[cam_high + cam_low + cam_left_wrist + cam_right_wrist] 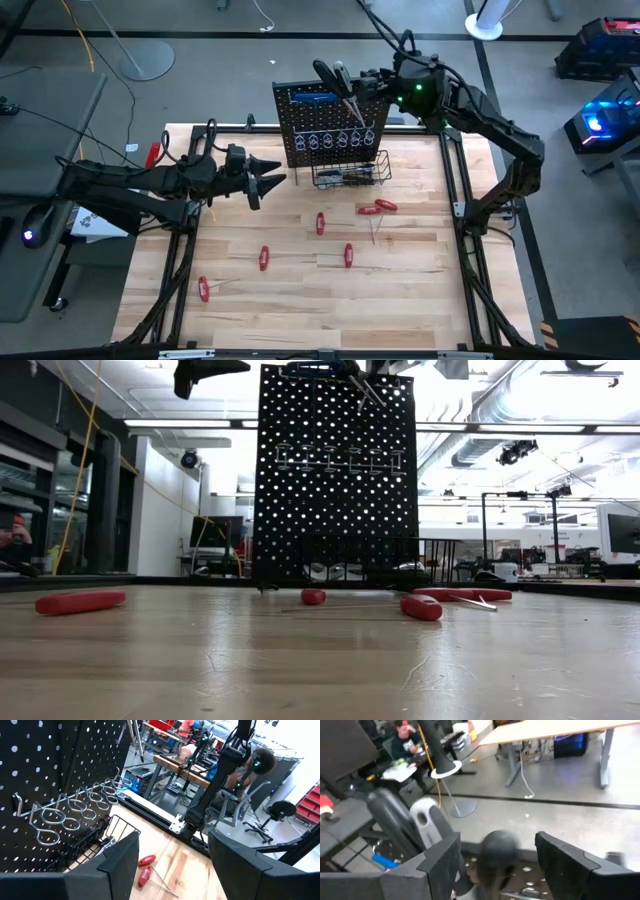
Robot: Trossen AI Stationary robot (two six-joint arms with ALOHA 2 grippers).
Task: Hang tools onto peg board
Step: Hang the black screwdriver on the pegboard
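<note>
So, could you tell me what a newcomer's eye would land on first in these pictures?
Probably the upright black peg board at the table's far edge, with its row of metal loop hooks and the right gripper open over its top. Next, the red-handled tools scattered across the wooden table, while the left gripper hangs open beside the board.

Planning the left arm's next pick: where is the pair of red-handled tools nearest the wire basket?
In the high view the red-handled pair lies on the table just in front of the wire basket, toward the right arm's side.
</note>
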